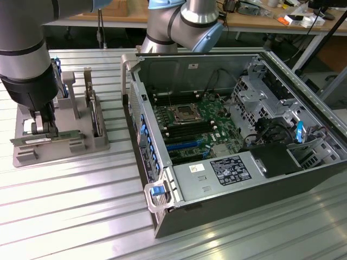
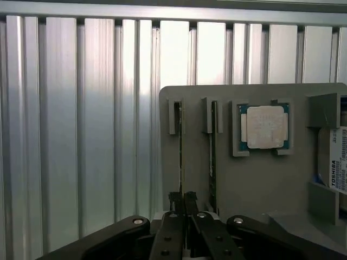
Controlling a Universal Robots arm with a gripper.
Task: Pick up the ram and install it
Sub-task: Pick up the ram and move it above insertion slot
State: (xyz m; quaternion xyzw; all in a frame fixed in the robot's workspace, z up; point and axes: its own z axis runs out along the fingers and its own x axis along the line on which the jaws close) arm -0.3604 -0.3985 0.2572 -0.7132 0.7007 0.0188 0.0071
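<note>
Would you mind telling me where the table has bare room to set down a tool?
The widest bare stretch of the table lies on the camera's side of the fixture and to the exterior view's left of the computer case. The gap between fixture and case is narrow, and the gripper crowds the fixture.

The tool [image 2: 183, 199] is clamped on the ram [image 2: 180, 151], edge-on above the holder [image 2: 260, 179]. Beside the ram stands another stick [image 2: 212, 151], beyond that the processor [image 2: 264, 127].
</note>
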